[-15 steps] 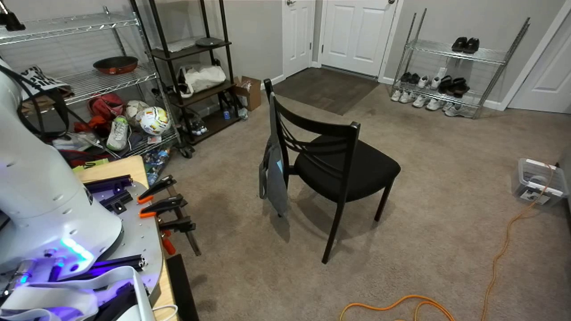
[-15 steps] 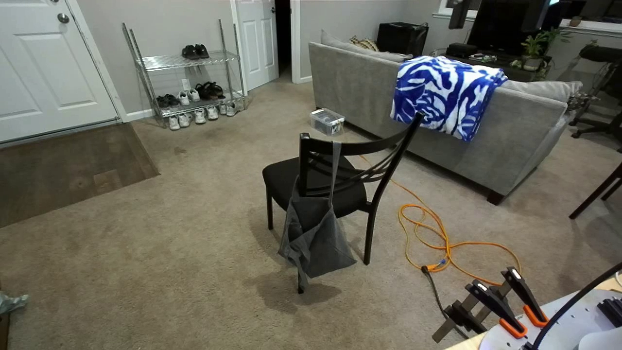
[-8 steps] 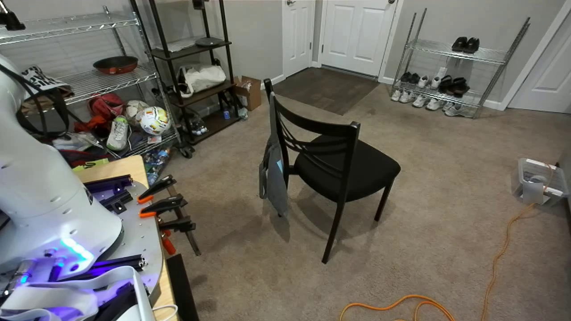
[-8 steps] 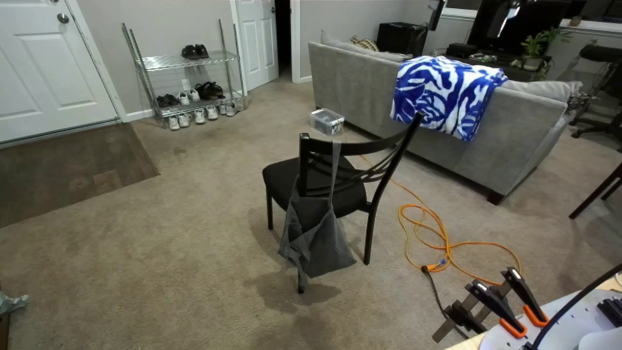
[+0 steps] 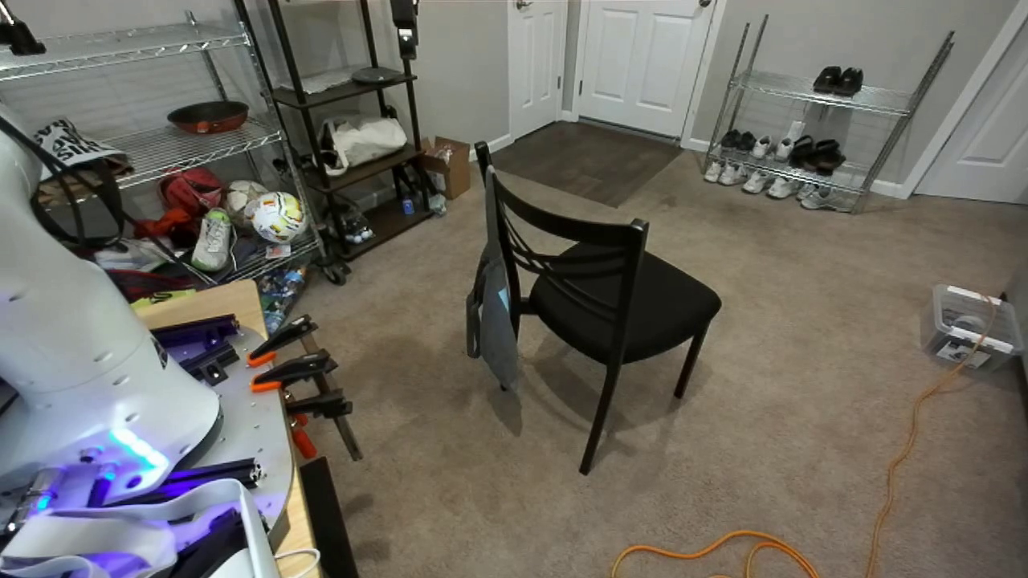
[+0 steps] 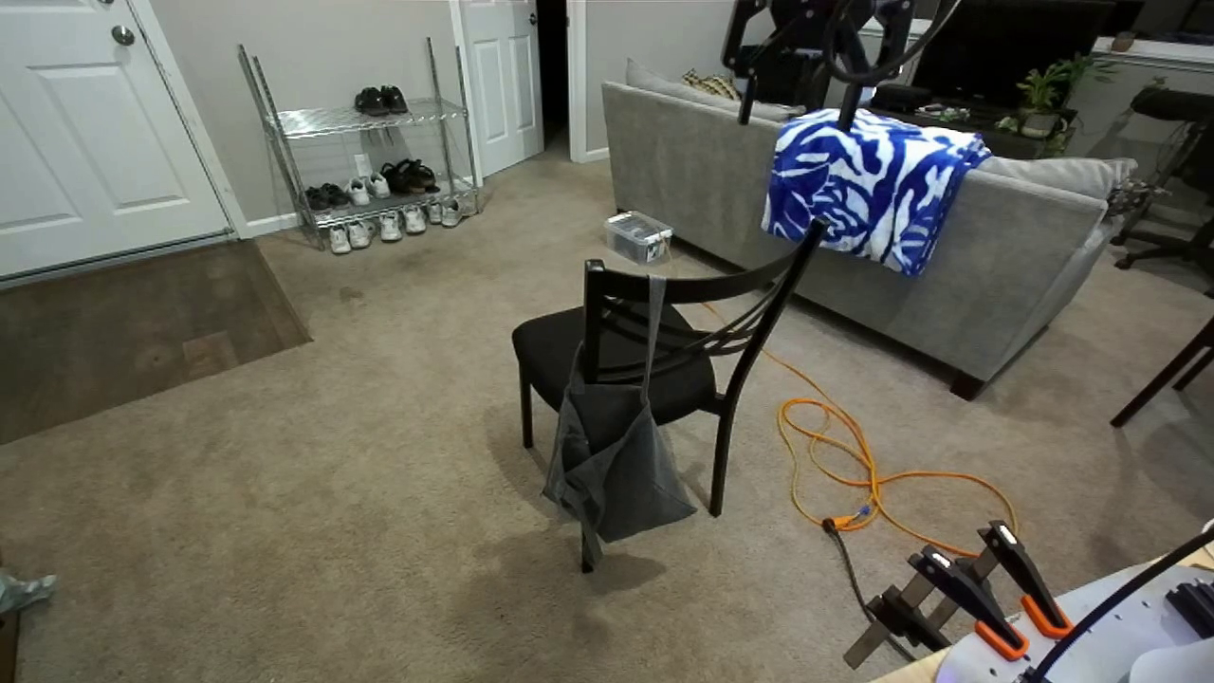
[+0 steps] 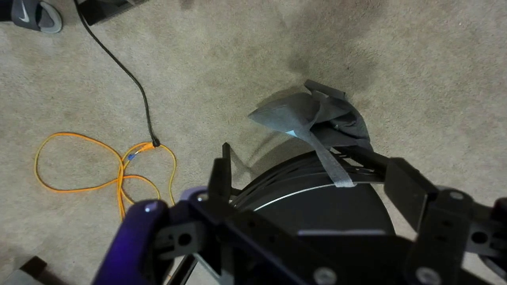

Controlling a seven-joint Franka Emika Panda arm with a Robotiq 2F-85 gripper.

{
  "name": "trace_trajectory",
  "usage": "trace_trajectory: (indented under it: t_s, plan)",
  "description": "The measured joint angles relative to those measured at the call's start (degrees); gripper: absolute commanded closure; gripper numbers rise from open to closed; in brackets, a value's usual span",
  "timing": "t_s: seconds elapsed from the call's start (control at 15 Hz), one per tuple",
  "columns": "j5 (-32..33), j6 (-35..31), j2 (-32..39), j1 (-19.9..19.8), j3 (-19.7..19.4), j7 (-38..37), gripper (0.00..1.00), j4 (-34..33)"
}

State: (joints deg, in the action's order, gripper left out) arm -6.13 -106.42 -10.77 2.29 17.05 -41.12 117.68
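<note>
My gripper (image 6: 797,112) hangs at the top of an exterior view, its two fingers apart and pointing down with nothing between them. It appears high over the black chair (image 6: 616,346). In the wrist view the gripper (image 7: 313,172) is spread wide, and the chair back and seat show below, between its fingers. A grey cloth bag (image 7: 293,111) hangs by its strap (image 7: 324,158) from one end of the chair's top rail. The bag (image 6: 626,474) dangles beside the chair's back in both exterior views. No contact between gripper, chair or bag is visible.
Black and orange clamps (image 5: 293,369) stick out from the table edge by the robot base. An orange cord (image 6: 858,446) loops over the carpet. A grey sofa (image 6: 702,142) with a blue-white blanket (image 6: 882,199), a clear box (image 5: 972,329) and a shoe rack (image 5: 827,100) stand farther off.
My gripper has come down into an exterior view from the top, and a dark part of the arm's end now hangs lower above the dark shelf. The chair and bag have not moved.
</note>
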Motion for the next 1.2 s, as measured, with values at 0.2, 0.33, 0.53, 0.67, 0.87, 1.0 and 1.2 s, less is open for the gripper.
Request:
trace_trajectory:
  t_s: [0.2,0.33,0.53,0.67,0.87,1.0,1.2]
  plan:
    - [0.69,0.02,5.12,1.48,-0.52,-1.10,0.00,-4.18]
    - [2.17,0.18,8.94,2.57,-0.97,-2.58,0.00,-7.15]
    - [4.81,0.57,14.75,4.79,-1.93,-5.57,0.00,-10.55]
    - [6.48,0.90,18.41,6.44,-2.87,-7.48,0.00,-12.04]
    - [7.64,1.78,23.09,8.76,-4.55,-8.98,0.00,-13.67]
    - [7.84,2.78,25.55,10.01,-5.65,-9.31,0.00,-14.67]
    - [7.84,3.53,27.43,10.85,-6.60,-9.32,0.00,-15.55]
